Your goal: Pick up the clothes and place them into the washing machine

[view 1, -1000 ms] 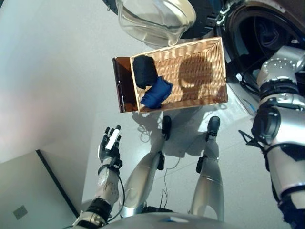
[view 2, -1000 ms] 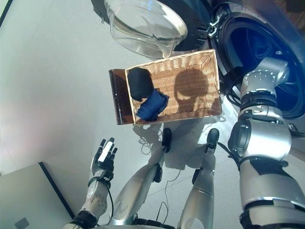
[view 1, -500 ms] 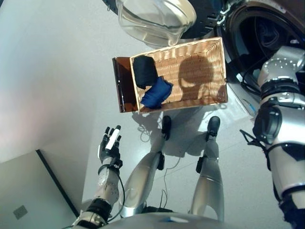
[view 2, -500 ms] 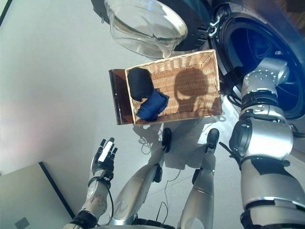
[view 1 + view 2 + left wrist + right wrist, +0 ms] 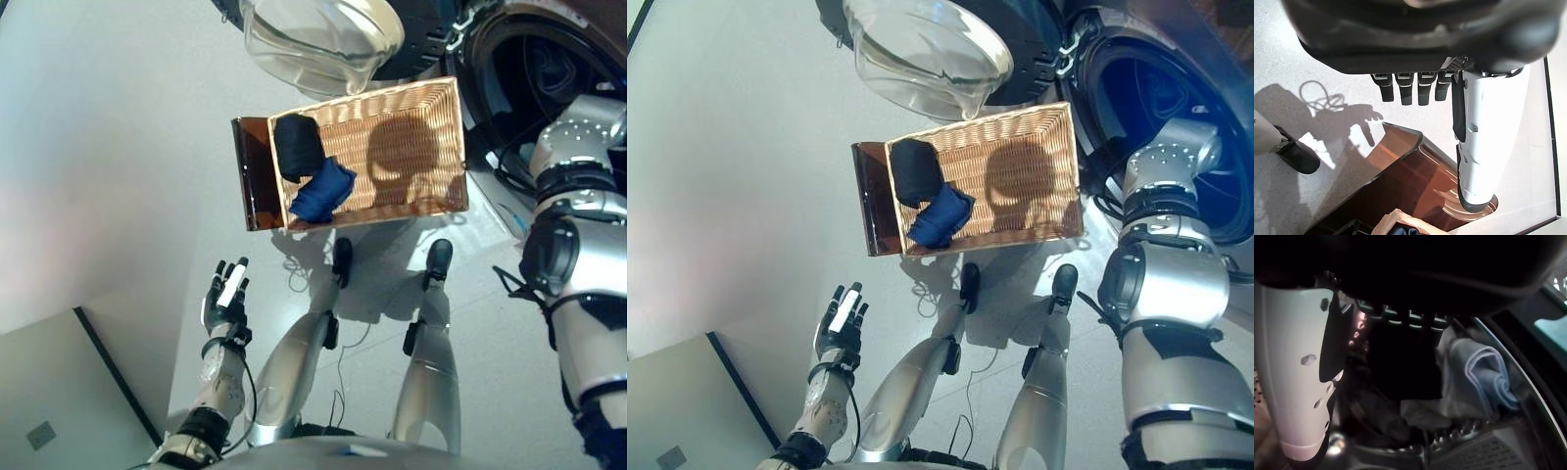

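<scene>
Partly done: right robot hand (image 5: 1400, 347) in drum (image 5: 1176, 108) open, left robot hand (image 5: 227, 294) open, two garments (image 5: 312, 171) left in basket (image 5: 411, 147).

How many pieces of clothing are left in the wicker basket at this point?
2: a black garment at the wicker basket's left end, and a blue garment just nearer the robot, touching it. More could be hidden beneath them. Other clothes already lie inside the washing machine drum.

Under me the floor (image 5: 118, 147) is pale grey, smooth and brightly lit, and shadows fall sharp on it in front of me. At my near left a lighter grey panel (image 5: 59, 401) lies edged by a thin black strip (image 5: 118, 372).
</scene>
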### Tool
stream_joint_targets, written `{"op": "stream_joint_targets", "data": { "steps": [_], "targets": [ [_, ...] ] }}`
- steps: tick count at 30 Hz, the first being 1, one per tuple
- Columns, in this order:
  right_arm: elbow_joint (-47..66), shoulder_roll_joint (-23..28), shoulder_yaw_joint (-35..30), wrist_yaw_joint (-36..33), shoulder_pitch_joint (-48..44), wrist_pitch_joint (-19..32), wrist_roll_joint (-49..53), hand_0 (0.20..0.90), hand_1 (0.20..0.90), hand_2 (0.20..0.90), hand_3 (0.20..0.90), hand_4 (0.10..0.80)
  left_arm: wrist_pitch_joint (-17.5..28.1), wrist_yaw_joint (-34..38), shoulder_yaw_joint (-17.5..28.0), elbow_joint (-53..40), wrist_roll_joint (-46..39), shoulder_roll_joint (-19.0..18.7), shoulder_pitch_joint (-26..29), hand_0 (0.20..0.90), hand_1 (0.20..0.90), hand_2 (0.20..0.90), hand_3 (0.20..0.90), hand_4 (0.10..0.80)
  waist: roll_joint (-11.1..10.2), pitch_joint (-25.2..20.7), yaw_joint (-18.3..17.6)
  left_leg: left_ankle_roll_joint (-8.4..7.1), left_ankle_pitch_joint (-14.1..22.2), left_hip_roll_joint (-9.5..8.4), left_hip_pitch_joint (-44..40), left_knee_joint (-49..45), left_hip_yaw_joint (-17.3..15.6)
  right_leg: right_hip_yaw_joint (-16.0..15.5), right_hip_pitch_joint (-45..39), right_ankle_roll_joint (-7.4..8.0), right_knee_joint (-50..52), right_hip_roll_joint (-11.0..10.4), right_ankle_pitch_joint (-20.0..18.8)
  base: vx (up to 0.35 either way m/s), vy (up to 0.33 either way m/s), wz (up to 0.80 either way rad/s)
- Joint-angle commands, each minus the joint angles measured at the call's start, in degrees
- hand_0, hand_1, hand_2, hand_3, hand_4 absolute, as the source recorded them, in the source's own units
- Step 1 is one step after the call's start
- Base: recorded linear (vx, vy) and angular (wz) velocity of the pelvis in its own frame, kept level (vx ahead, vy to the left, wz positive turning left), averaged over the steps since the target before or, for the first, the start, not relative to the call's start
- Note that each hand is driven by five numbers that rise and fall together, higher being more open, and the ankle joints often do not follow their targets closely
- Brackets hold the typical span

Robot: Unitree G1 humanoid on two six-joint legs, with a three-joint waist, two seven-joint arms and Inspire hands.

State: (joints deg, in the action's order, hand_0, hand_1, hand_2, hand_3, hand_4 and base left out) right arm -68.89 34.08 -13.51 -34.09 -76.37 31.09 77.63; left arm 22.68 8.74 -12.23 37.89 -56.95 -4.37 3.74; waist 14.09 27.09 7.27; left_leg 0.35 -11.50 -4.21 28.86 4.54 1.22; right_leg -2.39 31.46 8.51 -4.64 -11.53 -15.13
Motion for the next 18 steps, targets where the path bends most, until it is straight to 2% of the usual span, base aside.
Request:
{"op": "stream_joint_targets", "data": {
  "steps": [1,12,15,18],
  "targets": [
    [0.50,6.66,7.73,-1.18,-8.92,2.54,-3.90,0.900,0.900,0.900,0.900,0.800,2.33,1.64,0.19,0.12,0.49,-4.35,-0.91,0.900,0.900,0.900,0.900,0.800,1.11,-3.63,-0.19,-5.82,4.78,1.85,-2.85,0.46,-0.58,2.45,-0.62,0.75,5.90,-2.01,7.77,0.000,0.000,0.00],
    [2.54,2.39,10.17,-4.39,-7.14,-1.21,-10.28,0.900,0.900,0.900,0.900,0.800,2.16,2.41,1.58,-1.51,0.09,-4.49,-1.53,0.900,0.900,0.900,0.900,0.800,-0.12,-3.07,-0.73,-5.58,4.67,2.10,-3.29,0.46,-0.69,2.55,-1.24,0.42,5.77,-1.54,7.55,0.000,0.000,0.00],
    [3.64,-0.85,10.74,-5.82,-5.28,-2.02,-13.70,0.900,0.900,0.900,0.900,0.800,2.27,2.98,2.01,-1.67,-0.04,-4.40,-1.06,0.900,0.900,0.900,0.900,0.800,-0.86,-2.60,-1.05,-5.54,4.64,2.32,-3.40,0.46,-0.73,2.53,-1.41,0.28,5.70,-1.29,7.43,0.000,0.000,0.00],
    [7.16,-6.48,10.66,-7.70,-1.79,-1.87,-18.21,0.900,0.900,0.900,0.900,0.800,2.62,3.54,2.53,-2.34,-0.19,-4.00,-0.73,0.900,0.900,0.900,0.900,0.800,-1.51,-2.05,-1.44,-5.35,4.58,2.39,-3.48,0.46,-0.96,2.46,-1.54,0.04,5.67,-0.96,7.32,-0.009,0.001,-0.03]
  ]
}}
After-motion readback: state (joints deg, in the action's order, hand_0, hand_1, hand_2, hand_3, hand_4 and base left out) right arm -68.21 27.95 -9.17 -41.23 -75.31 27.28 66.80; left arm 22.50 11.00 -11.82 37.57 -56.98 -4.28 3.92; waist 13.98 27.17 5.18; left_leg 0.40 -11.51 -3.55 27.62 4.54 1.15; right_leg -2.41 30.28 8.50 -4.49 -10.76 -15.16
